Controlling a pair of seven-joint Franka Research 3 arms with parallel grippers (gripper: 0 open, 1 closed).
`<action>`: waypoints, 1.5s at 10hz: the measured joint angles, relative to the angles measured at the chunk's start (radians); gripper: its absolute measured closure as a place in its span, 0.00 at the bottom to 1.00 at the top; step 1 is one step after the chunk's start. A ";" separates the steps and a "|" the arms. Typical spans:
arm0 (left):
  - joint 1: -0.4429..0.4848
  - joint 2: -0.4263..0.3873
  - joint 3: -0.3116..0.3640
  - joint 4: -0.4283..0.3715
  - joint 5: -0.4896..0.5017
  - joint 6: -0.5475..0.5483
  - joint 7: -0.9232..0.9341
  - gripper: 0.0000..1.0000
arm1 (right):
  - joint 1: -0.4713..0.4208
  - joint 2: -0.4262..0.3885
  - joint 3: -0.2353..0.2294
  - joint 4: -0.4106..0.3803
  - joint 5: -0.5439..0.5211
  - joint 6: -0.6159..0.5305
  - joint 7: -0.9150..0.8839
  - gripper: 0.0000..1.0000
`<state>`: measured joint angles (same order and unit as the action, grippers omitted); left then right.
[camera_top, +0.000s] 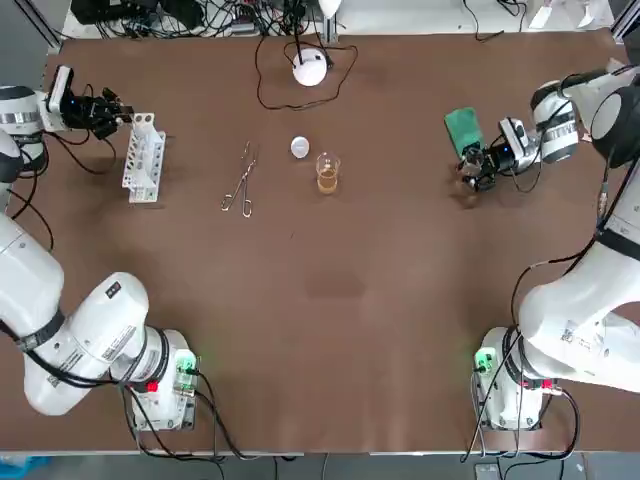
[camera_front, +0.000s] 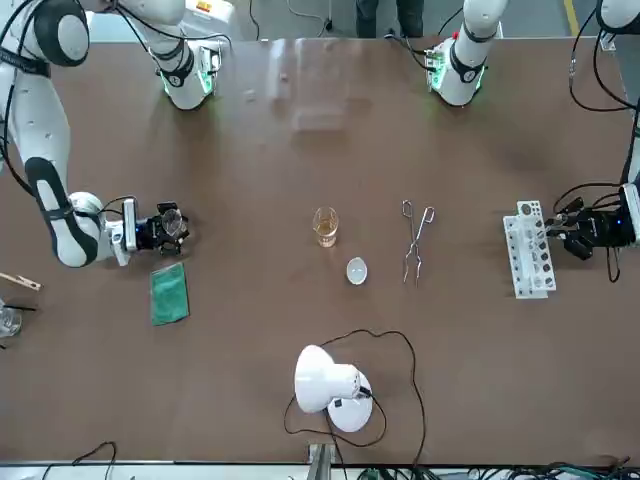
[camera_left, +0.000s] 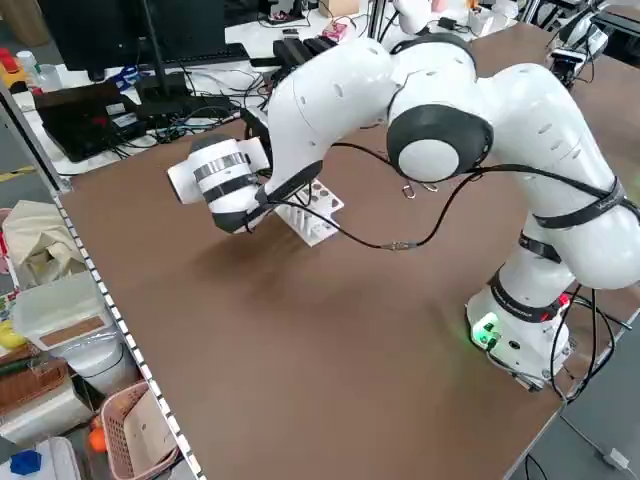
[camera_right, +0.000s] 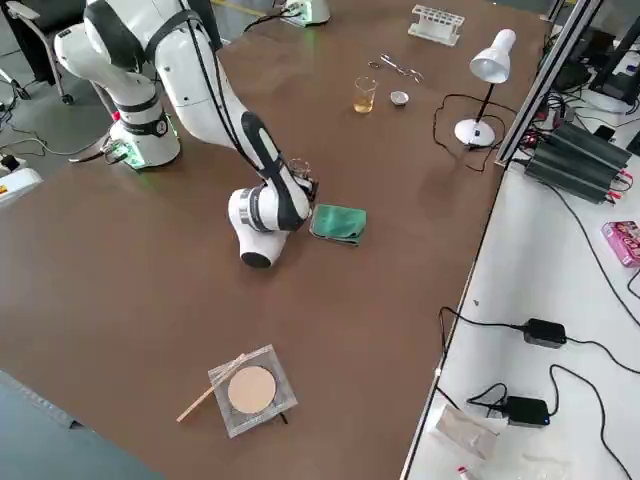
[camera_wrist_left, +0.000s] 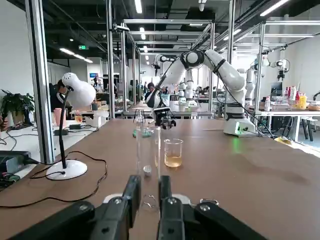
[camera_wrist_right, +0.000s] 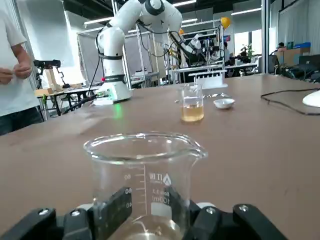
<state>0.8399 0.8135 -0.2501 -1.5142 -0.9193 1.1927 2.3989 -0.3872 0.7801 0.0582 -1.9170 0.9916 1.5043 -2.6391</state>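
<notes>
**Operator:** Which step are we in now?

**Spotter:** I judge you are in the grasping step on both sides. Your right claw (camera_top: 477, 172) is clenched around the base of a clear glass beaker with printed marks (camera_wrist_right: 145, 170). The beaker looks empty, and I cannot tell if it rests on the brown table (camera_top: 330, 330) or is a little lifted. Your left claw (camera_wrist_left: 146, 189) pinches a thin clear glass test tube (camera_wrist_left: 146, 150). The tube is held upright in the air, clear of the white plastic tube rack (camera_top: 143, 160), directly before the fingertips.

**Operator:** What does the next move ask from me?

**Spotter:** In my opinion, a straight and slow move. The tube is thin glass, and a folded green cloth (camera_top: 463, 129) lies just beside the right claw, on the side away from the arm's base.

**Operator:** And the count?

**Spotter:** There are two beakers: the held one and a glass beaker with amber liquid (camera_top: 327, 173), well apart from the right claw, toward your left arm. I can see one tube, one rack, one cloth, one small white dish (camera_top: 300, 148), one pair of metal tongs (camera_top: 240, 186) and one white desk lamp (camera_top: 310, 68).
</notes>
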 joint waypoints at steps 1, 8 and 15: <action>0.000 -0.011 -0.003 0.003 0.000 0.000 -0.004 0.79 | 0.010 -0.020 0.015 -0.006 0.029 0.000 0.024 0.61; -0.158 -0.128 -0.075 0.005 0.003 0.094 -0.090 0.79 | 0.207 -0.205 0.022 -0.239 0.290 0.161 0.100 0.61; -0.394 -0.288 -0.079 -0.201 0.010 0.447 -0.194 0.79 | 0.348 -0.206 0.023 -0.317 0.481 0.198 -0.097 0.61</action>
<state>0.4459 0.5253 -0.3288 -1.7153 -0.9093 1.6393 2.2048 -0.0392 0.5740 0.0808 -2.2345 1.4724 1.7019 -2.7363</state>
